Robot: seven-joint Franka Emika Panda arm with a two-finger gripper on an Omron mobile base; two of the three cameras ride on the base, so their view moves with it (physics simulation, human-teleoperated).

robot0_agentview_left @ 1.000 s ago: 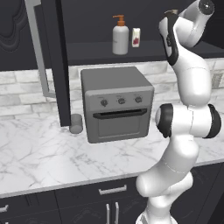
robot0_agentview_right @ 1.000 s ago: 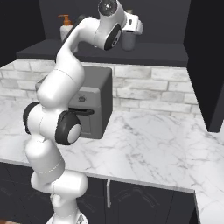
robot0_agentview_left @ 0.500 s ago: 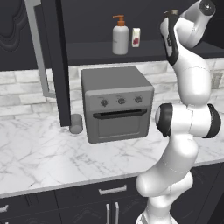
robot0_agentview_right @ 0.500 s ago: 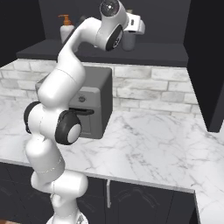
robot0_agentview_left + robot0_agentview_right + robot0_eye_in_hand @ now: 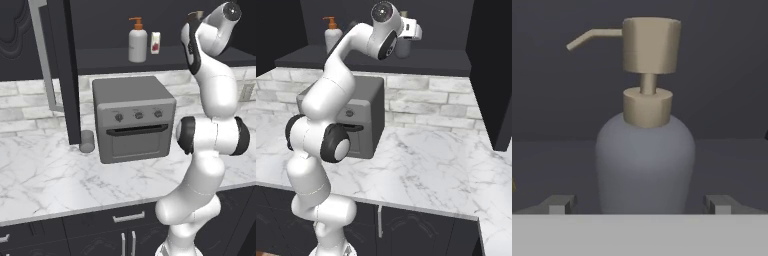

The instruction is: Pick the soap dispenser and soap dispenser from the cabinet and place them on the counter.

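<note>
Gripper wide open at the grey soap dispenser with tan pump.
Fingertips flank its body; white soap dispenser stands on cabinet shelf.

Evenly and softly lit, with no visible lamp and no hard glare anywhere. Bright on the marble counter and the white arm; dim inside the black cabinet. Faint shading under the grey oven and behind the arm on the worktop. In the hand view, muted and flat straight ahead of the claw, with the grey bottle slightly soft at its edges against a dark, featureless back wall. Coarse, slightly blurred rendering throughout; no bending of lines at the borders.
</note>
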